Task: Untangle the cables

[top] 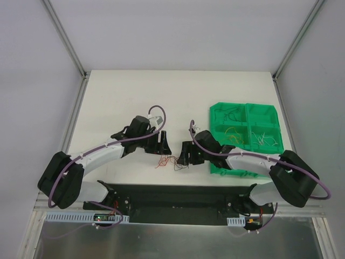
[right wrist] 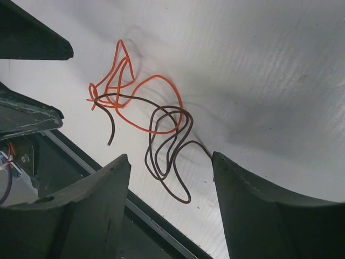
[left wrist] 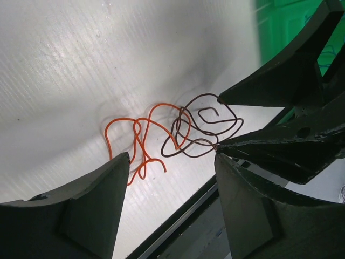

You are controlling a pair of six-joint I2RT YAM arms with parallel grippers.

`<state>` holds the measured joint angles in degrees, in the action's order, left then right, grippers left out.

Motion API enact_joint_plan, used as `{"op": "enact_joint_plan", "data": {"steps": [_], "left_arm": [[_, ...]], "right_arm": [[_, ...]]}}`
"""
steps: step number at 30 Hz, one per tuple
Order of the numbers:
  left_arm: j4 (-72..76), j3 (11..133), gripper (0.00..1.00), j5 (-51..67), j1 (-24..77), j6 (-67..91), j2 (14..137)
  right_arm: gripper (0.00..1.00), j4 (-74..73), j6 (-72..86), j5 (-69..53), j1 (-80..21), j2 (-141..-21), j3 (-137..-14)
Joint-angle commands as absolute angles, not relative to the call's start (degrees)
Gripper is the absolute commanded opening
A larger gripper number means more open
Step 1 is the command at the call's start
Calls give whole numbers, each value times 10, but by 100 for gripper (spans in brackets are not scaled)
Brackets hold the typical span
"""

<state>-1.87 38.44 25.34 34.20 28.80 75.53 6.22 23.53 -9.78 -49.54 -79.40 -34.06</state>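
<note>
My left gripper [left wrist: 172, 157] is down near the white desk [top: 135, 91], its two sides wide apart. My right gripper [right wrist: 171, 157] is spread apart too. The cables [top: 170, 161] lie on the desk between them, low in the middle of the top view. An orange cable [left wrist: 161, 104] and a dark cable [right wrist: 111, 129] are twisted together. More thin wires sit in the green tray [top: 243, 116] on the right.
</note>
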Motion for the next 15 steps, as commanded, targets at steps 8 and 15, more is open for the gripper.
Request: {"op": "enact_joint_plan", "data": {"steps": [8, 15], "left_arm": [[51, 342, 71, 245, 352, 255, 704], [58, 345, 71, 208, 392, 273, 750]], "right_arm": [[21, 43, 226, -76, -497, -832, -413], [0, 23, 219, -54, -496, -744, -408]]}}
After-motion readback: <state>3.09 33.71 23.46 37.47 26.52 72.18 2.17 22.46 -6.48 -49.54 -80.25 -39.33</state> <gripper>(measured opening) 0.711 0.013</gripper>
